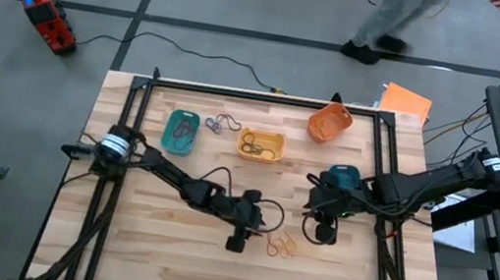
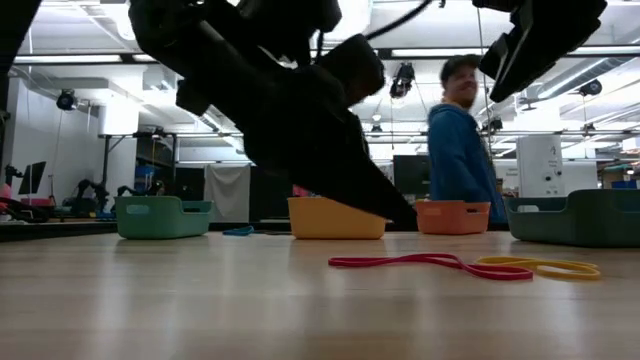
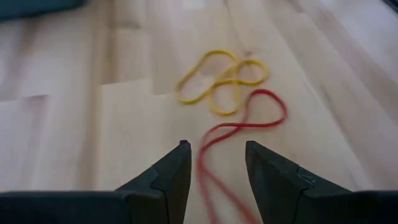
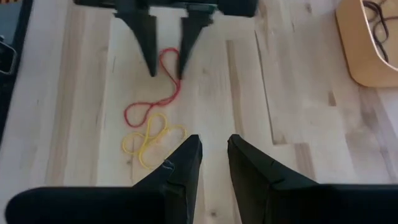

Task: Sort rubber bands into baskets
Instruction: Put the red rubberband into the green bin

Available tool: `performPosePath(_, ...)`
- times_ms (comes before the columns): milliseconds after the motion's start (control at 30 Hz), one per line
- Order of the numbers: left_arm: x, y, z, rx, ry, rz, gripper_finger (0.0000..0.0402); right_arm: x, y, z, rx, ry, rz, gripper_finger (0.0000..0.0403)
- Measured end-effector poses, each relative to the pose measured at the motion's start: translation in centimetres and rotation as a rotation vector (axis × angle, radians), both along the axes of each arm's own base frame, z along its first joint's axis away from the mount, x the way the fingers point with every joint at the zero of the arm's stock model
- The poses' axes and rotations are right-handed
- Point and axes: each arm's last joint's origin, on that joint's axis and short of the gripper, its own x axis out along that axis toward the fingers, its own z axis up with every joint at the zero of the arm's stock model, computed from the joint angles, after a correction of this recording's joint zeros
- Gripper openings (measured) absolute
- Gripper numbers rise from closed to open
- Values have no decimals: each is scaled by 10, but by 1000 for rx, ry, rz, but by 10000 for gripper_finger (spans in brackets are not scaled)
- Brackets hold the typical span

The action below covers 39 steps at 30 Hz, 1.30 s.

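**Left gripper straddles the red band**

The tabletop (image 1: 163, 256) carries four baskets along its far half: teal (image 1: 180, 131), yellow (image 1: 261, 146), orange (image 1: 329, 122) and blue (image 1: 345, 177). Dark bands already lie in the teal and yellow ones, and a few more sit loose between those two.

The left gripper (image 3: 216, 169) is low over the near middle, fingers parted to a narrow gap with one end of the red band (image 3: 245, 118) lying between them, not yet pinched. The yellow band lies just beyond, touching the red one.

The right gripper (image 4: 213, 158) hovers nearby, fingers slightly apart, empty.

Risk: a thin, flat loop may slip under the fingertips if they close too high. A lift could also drag the yellow band along, mixing colours.
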Motion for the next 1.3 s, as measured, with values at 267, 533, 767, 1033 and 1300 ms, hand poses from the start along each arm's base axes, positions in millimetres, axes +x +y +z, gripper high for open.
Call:
performPosePath(267, 6, 1, -5, -31, 16, -26, 139, -6, 4, 0, 19, 17, 7, 77)
performPosePath(533, -1, 13, -15, -9, 41, 21, 179, -7, 4, -1, 2, 15, -8, 77)
performPosePath(767, 0, 11, -25, -11, 32, 17, 195, -7, 3, -4, -22, 16, -24, 77)
performPosePath(1033, 6, 12, -35, -74, 6, 9, 190, -7, 3, -10, -26, 20, -26, 77)
performPosePath(1300, 6, 14, -37, -56, 17, 10, 76, -9, 2, -17, -31, 33, -26, 77)
